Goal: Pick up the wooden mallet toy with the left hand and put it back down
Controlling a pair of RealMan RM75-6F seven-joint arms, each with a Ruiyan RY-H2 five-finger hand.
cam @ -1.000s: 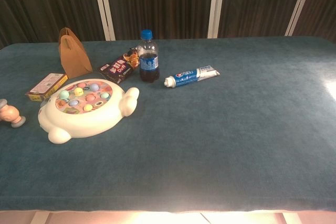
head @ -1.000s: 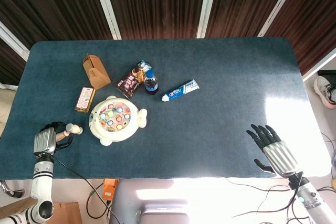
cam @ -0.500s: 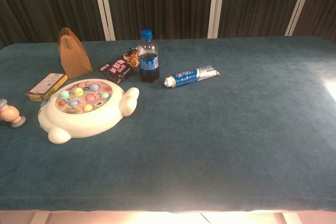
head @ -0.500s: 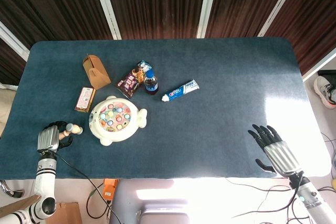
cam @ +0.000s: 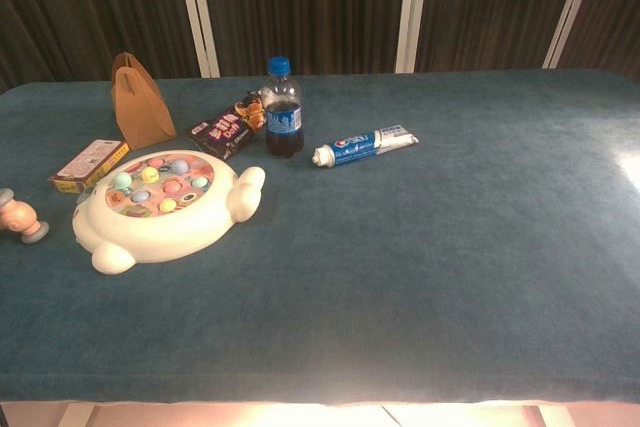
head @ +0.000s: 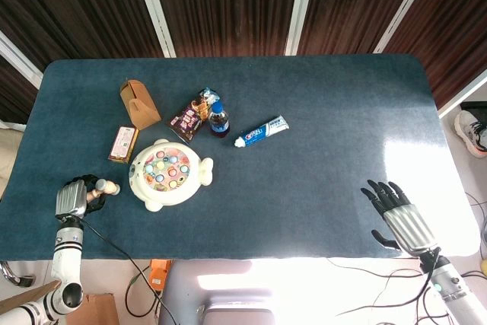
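Moved slightly forward and right since a second ago, left hand [head: 74, 198] with fingers curled around the handle of the small wooden mallet toy [head: 106, 186], or so it appears, contact too small to confirm; mallet lying on the dark teal cloth-covered table [head: 319, 112] near the left edge, just beside the round white fishing-game toy with coloured pegs [head: 169, 172], probably not picked up yet; further right, well apart, right hand [head: 396, 209] idle at the near edge, fingers spread, holding nothing, kept clear of the work.
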